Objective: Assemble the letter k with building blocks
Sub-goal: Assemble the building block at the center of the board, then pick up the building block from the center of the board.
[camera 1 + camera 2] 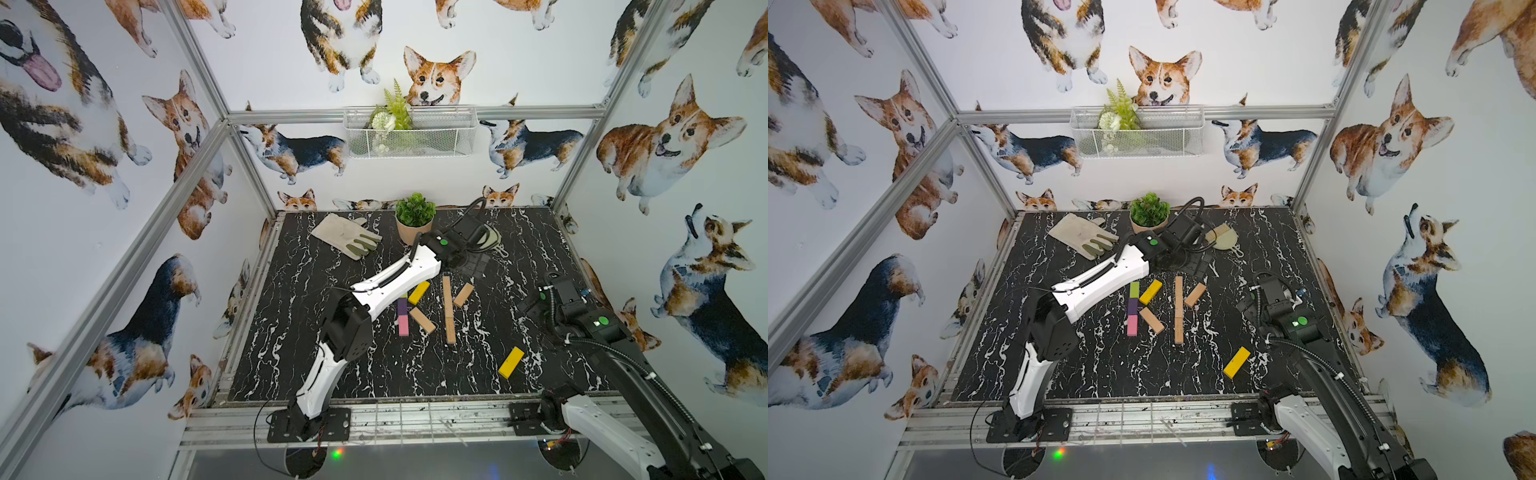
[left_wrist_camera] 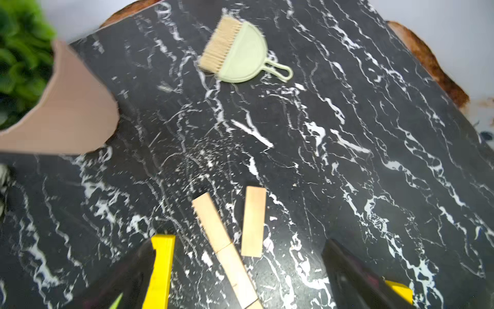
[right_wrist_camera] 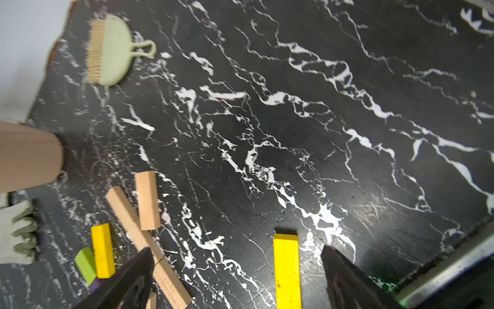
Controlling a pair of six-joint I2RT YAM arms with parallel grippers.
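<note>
Most of the black counter [image 1: 415, 374] is bare; the blocks sit near its middle. The left arm [image 1: 395, 278] reaches toward the middle of the far edge. There the left jaws hang wide open and empty above the far end of a wooden stem [image 1: 1178, 309]. The right arm [image 1: 598, 328] stands by the right edge, and the right jaws are also spread wide with nothing in them.

We count two letters. Nearer the left edge, a coloured k [image 1: 1132, 307] looks finished: green, purple and pink blocks in a line, with a yellow and a wooden one slanting off it. Beside it, the wooden stem has only its upper arm, a wooden block [image 1: 1195, 295] angled out from just beside the stem's middle.

So we judge the step in hand to be the second letter's lower leg. The likely piece is the loose yellow block [image 1: 511, 362], lying alone toward the front right corner, close to the right jaws. Next, those jaws would need to come down over its narrow sides and close. They would then carry it to the stem's middle and lay it slanting toward the front edge.
</note>
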